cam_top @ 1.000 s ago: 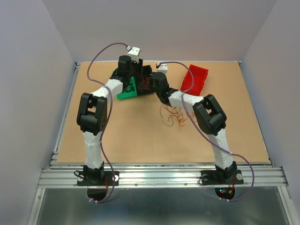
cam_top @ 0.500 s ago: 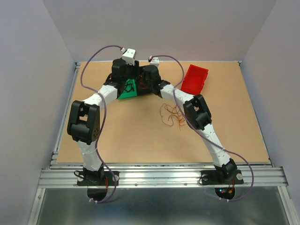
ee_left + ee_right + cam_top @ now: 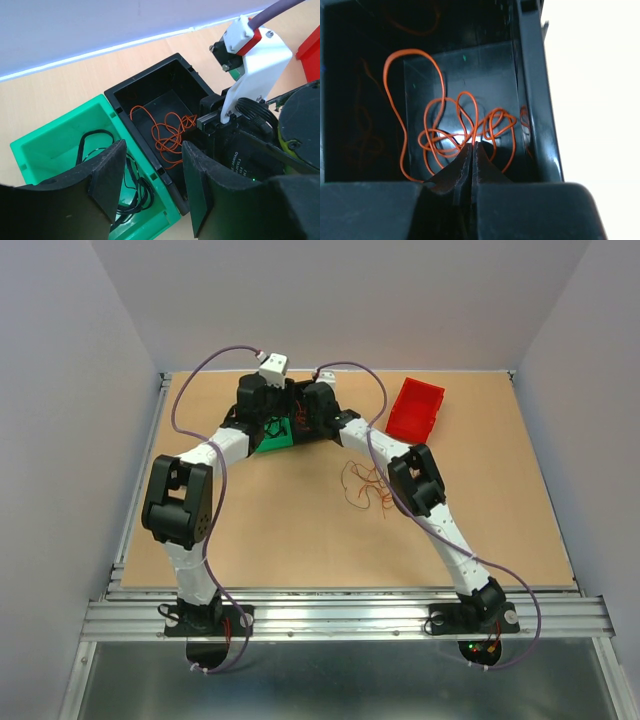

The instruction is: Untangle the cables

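A tangle of thin orange-red and brownish cables [image 3: 365, 488] lies loose on the table. An orange cable [image 3: 445, 135] lies curled in the black bin [image 3: 145, 85]. My right gripper [image 3: 472, 145] reaches down into that bin, shut on a strand of this orange cable. A black cable [image 3: 131, 186] is coiled in the green bin [image 3: 60, 135] beside it. My left gripper [image 3: 153, 145] hovers open over the wall where the two bins meet, with nothing between its fingers. In the top view both wrists crowd over the two bins [image 3: 272, 438], hiding parts of both.
A red bin [image 3: 414, 408] sits tilted at the far right of the table. The right arm's wrist and camera mount [image 3: 250, 65] stand close to my left gripper. The back wall rises just beyond the bins.
Both arms have stretched toward the far bins. The right gripper moved down into the black bin, and the left arm's elbow swung outward to the left.
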### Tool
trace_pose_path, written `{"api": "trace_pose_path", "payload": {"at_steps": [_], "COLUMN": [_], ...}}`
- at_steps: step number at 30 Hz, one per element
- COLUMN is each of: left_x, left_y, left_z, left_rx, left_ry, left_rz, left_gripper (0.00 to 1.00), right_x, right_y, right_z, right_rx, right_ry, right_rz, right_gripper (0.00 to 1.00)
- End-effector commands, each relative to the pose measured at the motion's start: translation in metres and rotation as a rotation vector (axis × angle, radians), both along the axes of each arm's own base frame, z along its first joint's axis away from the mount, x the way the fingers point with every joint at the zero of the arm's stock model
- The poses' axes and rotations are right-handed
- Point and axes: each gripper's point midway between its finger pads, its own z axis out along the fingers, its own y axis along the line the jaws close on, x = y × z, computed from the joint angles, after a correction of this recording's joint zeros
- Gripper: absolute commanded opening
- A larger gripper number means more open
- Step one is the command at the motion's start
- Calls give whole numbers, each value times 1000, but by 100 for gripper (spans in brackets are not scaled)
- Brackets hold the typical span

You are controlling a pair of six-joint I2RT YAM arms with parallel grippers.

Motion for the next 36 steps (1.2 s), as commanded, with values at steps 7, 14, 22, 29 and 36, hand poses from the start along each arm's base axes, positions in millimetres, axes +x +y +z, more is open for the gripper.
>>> {"api": "trace_pose_path", "payload": {"at_steps": [7,14,22,29,36], "left_x": [-22,-55,-107,-150,-174], "left_y": [3,16,5,-76,-146], "left_z": [96,145,157,83,25], "left_rx": [-60,-98,-135,35,140], "left_ry": [-198,-270,-294,-264,-183], "left_rz": [-27,-8,-99,-237,-441], "left_gripper": [61,95,99,98,95], "right_x": [-6,-11,-64,-129,-203], "right_y": [1,-2,-46,-110,-207], "right_z": [59,120,173,178,164], "right_rx": [26,57,95,23,-53], "right_ry": [-52,-165,-259,-209,-163], "right_rz": [51,79,69,-3,-247], "right_gripper": [23,53,81,86,83]}}
